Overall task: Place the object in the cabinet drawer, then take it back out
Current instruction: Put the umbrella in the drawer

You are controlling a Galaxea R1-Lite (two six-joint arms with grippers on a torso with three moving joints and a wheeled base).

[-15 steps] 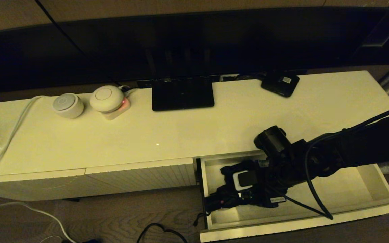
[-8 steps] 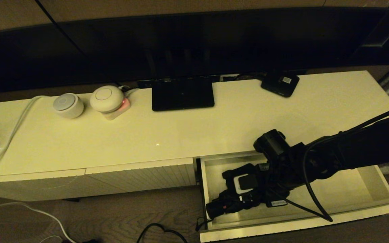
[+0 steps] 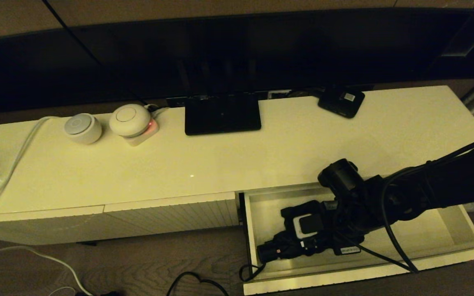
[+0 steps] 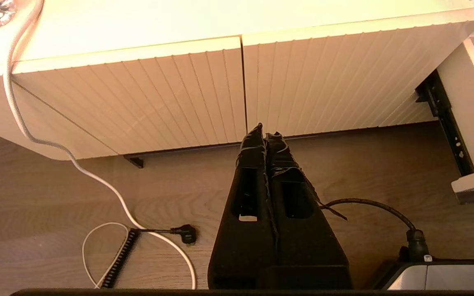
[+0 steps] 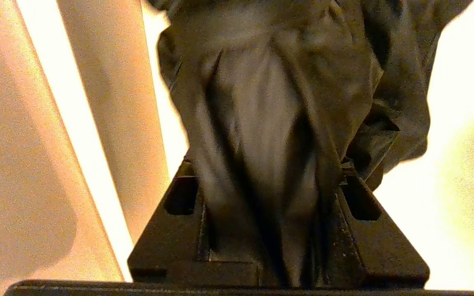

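The cream-white cabinet drawer is pulled open at the cabinet's right end. Inside its left half my right gripper reaches down from the right, shut on the black folding umbrella. The umbrella's handle end points to the drawer's left front corner, and its thin strap loop hangs over the left wall. In the right wrist view the bunched black fabric fills the gap between both fingers. My left gripper is shut and empty, parked low over the floor before the closed ribbed fronts.
On the cabinet top stand a flat black stand, a small black box with a white label, two round white devices and a white cable. Closed ribbed fronts lie left of the drawer. Cables and a plug lie on the floor.
My right arm has shifted slightly to the right, carrying the umbrella with it inside the drawer. The strap loop now hangs over the drawer's left wall. The left arm has not moved.
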